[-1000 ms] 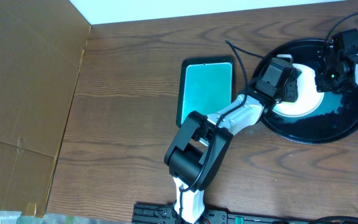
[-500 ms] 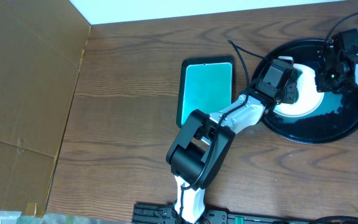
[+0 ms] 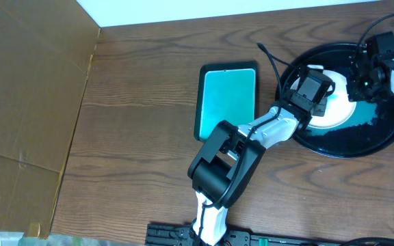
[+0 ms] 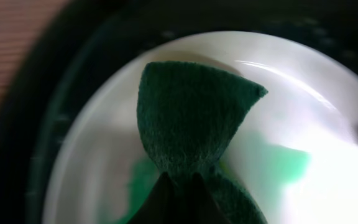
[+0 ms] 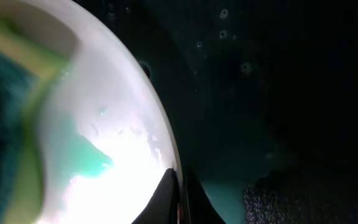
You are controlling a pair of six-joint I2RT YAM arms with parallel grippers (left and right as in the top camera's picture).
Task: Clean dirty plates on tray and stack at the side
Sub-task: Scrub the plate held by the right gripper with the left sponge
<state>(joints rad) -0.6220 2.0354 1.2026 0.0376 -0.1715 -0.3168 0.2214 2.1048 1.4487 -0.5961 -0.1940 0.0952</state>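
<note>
A white plate (image 3: pixel 338 115) with a blue-green smear lies in the black tray (image 3: pixel 361 145) at the right. My left gripper (image 3: pixel 320 96) is over the plate's left part, shut on a dark green sponge (image 4: pixel 188 118) that rests on the plate (image 4: pixel 291 93). My right gripper (image 3: pixel 355 89) is at the plate's far right edge, its jaws shut on the plate's rim (image 5: pixel 174 158). In the right wrist view the wet plate (image 5: pixel 117 124) shows a smear, with the sponge (image 5: pixel 5 99) at the left. I see only one plate.
A rectangular teal dish with a black edge (image 3: pixel 228 99) lies left of the tray on the brown wooden table. Brown cardboard (image 3: pixel 26 102) covers the left side. The left arm's cable (image 3: pixel 273 65) arcs over the tray's left rim.
My left gripper has slid a little to the right and nearer across the plate with the sponge. The right gripper and the plate have stayed put.
</note>
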